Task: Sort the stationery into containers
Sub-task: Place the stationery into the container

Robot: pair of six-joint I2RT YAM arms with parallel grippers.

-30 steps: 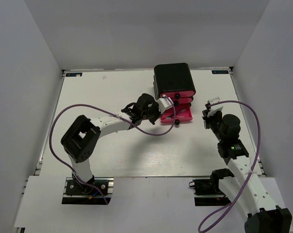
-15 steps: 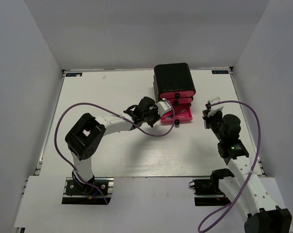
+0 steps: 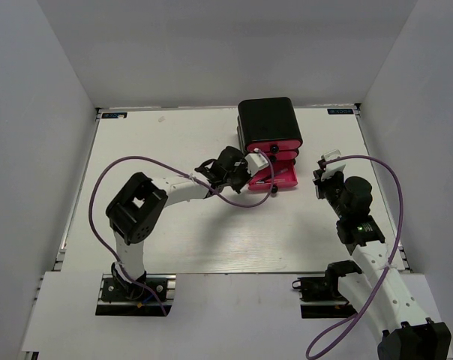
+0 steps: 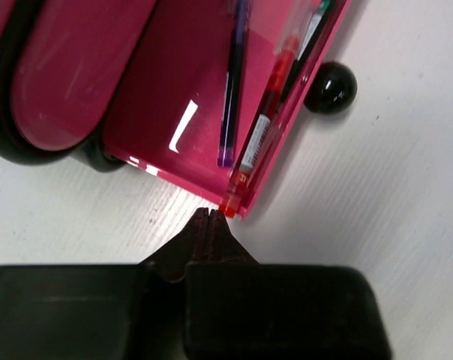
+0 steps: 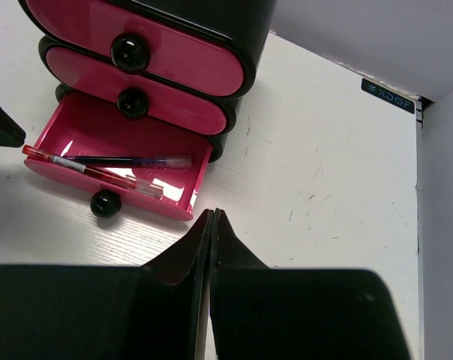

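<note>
Now, over on the left, the left gripper [image 4: 202,214] has its jaws pressed together with nothing between them, tips at the near corner of the open bottom drawer [image 4: 159,112], just beside the end of the red pen [image 4: 268,127]; whether they touch the wall, I can't tell. That red pen lies along the drawer's front wall, the purple pen [image 4: 232,90] beside it, and a third pen [image 4: 316,22] is cut off at the frame edge, colour hard to make out. The black knob [image 4: 330,87] juts over the white table [image 3: 159,150]. Two upper drawers [image 5: 185,64] sit pushed into the glossy black case [image 3: 268,120], contents hidden. On the right, the right gripper [image 5: 213,214] hangs closed and empty, apart from the case.
</note>
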